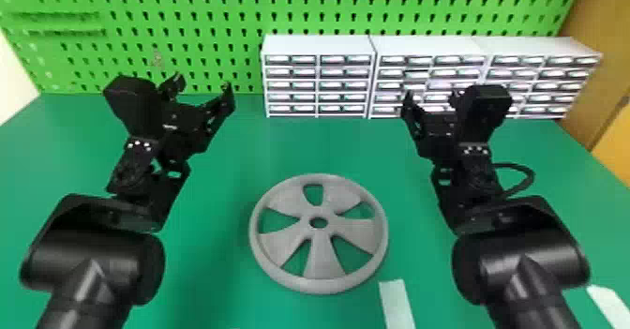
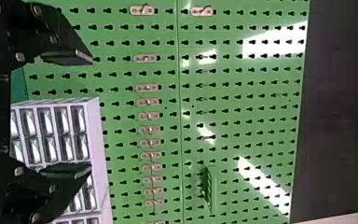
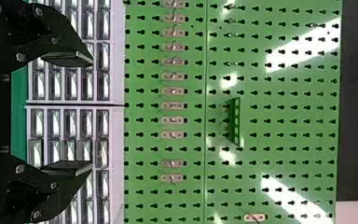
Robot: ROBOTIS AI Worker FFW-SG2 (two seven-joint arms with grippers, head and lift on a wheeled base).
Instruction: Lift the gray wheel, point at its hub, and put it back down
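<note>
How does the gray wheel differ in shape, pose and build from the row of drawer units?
The gray wheel is round, while the drawer units are boxy. The wheel lies flat; the drawer units stand upright. The wheel has open gaps between its spokes, whereas the drawer units have fronts filled with small drawers. Both rest on the green table.

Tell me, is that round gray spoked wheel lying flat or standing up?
Lying flat: the wheel shows its full round face, with the green tabletop visible through its openings.
</note>
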